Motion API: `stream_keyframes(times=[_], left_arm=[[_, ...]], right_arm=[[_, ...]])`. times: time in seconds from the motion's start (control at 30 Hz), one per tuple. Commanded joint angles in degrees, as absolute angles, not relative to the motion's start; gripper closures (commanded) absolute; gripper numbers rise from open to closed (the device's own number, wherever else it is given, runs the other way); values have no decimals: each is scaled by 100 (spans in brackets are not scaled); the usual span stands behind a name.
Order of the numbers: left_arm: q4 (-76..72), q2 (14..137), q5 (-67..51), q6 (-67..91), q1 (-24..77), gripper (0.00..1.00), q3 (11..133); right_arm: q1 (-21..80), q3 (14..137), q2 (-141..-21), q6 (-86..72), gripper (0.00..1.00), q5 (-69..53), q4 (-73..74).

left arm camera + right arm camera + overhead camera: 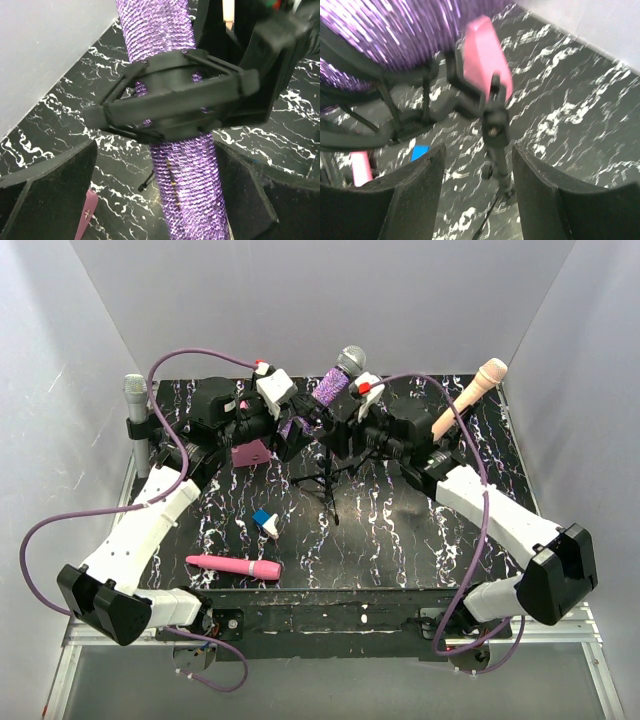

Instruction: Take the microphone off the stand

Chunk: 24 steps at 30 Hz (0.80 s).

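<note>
My left jaws are sitting wide apart, microphone (189, 185) running lengthwise between them, below the clip (175, 100); right jaws are gaping apart around the stand (496, 135).

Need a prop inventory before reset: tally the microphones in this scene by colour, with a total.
Purple microphone: 1
Grey microphone: 1
Peach microphone: 1
Pink microphone: 1
Total: 4
</note>
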State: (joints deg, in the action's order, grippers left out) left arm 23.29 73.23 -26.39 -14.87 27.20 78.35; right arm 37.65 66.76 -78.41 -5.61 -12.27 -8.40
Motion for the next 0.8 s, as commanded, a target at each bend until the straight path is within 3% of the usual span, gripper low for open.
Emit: stream_keyframes(times=[0.0, 0.1, 0.27, 0.5, 0.77], left_arm=[[2294, 7234, -2734, -1248, 2716, 2, 7945], [2364, 7251, -2567, -1257, 2716, 2, 7945], [2373, 7242, -2505, -1292, 2716, 2, 7901], [2820, 7154, -2241, -1555, 2716, 2, 8164], [3551, 7049, -2610, -2117, 2716, 2, 8674]], right_arm=[[3806, 6364, -7831, -361, 38, -2066, -720], [3806, 6328, -7928, -220, 36, -2101, -782], [3806, 6407, -7726, -45, 20, -2364, -257], [3429, 6784, -6883, 203, 16, -2953, 1167], [2278, 8102, -7328, -1966, 12, -4084, 1987]])
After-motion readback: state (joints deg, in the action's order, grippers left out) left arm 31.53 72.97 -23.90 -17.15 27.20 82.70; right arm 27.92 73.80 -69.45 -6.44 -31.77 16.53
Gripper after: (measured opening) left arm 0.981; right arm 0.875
